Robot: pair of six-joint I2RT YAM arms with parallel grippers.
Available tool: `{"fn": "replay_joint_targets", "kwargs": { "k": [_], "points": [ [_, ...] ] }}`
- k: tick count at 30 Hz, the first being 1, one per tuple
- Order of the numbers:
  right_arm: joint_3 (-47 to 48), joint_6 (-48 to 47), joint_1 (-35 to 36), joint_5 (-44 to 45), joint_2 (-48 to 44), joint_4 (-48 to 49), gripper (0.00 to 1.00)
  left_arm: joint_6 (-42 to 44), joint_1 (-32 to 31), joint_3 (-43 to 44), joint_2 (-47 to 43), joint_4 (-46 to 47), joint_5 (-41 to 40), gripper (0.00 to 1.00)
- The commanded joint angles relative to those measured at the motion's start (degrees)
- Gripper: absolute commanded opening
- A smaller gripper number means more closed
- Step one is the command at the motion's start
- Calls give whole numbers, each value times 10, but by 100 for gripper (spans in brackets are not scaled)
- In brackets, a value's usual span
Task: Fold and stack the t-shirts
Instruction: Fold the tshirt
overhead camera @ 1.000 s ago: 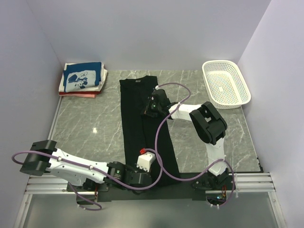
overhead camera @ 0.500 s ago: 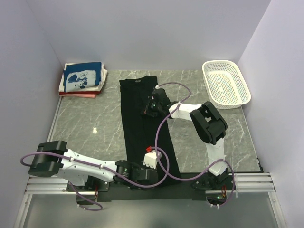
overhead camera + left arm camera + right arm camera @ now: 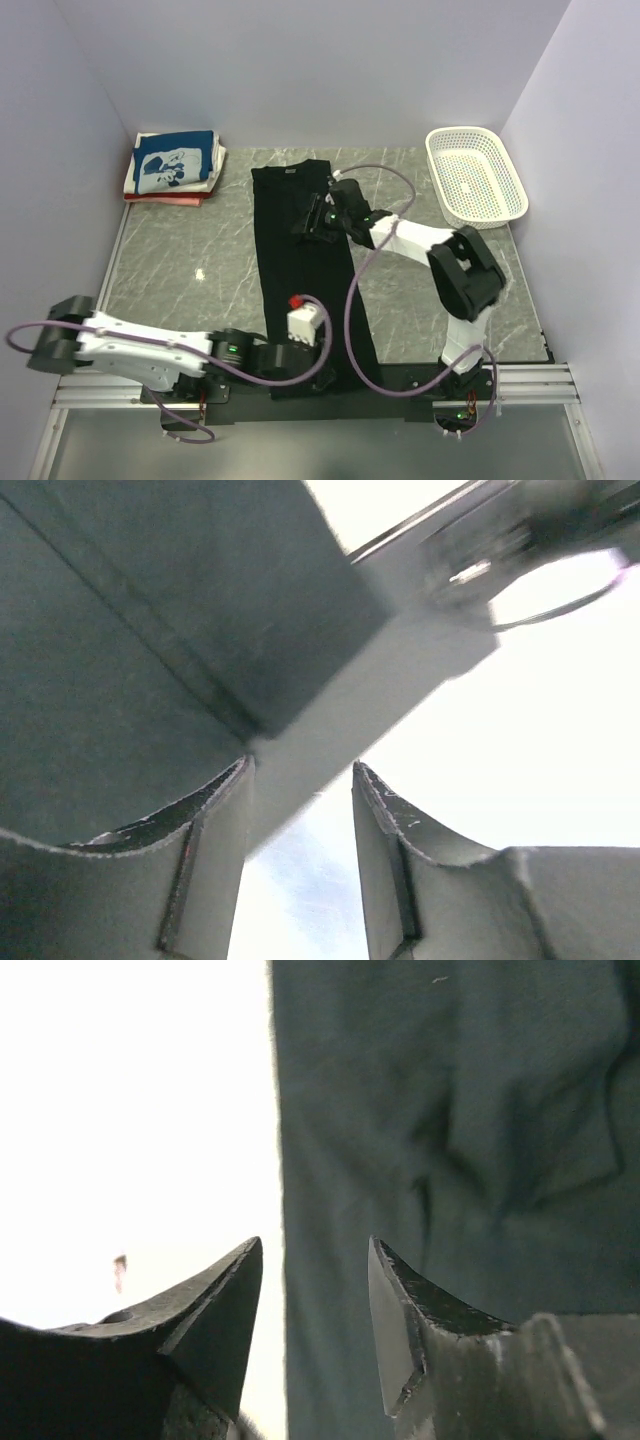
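Note:
The black t-shirt lies on the table, folded into a long narrow strip that runs from the back down to the near edge. My right gripper hovers open over the strip's upper part. In the right wrist view the shirt fills the right side, and its straight edge passes between the gripper's spread fingers. My left gripper is low at the strip's near end. In the left wrist view it is open, with the dark grey table edge and bright background in the gap. A stack of folded t-shirts, a blue printed one on top, lies at the back left.
A white perforated basket stands at the back right. Purple cables loop from both arms over the shirt's lower half. Walls close in the table on the left, back and right. A metal rail runs along the near edge.
Both grippers have gone from shut to open. The right gripper has shifted slightly back and its elbow has swung right. The left wrist has risen a little at the shirt's near end.

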Motion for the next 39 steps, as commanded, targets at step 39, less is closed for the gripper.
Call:
{"fn": "replay_joint_targets", "kwargs": {
  "k": [39],
  "points": [
    [-579, 8, -2, -66, -805, -469, 47, -259, 74, -218, -259, -127, 138, 36]
  ]
}}
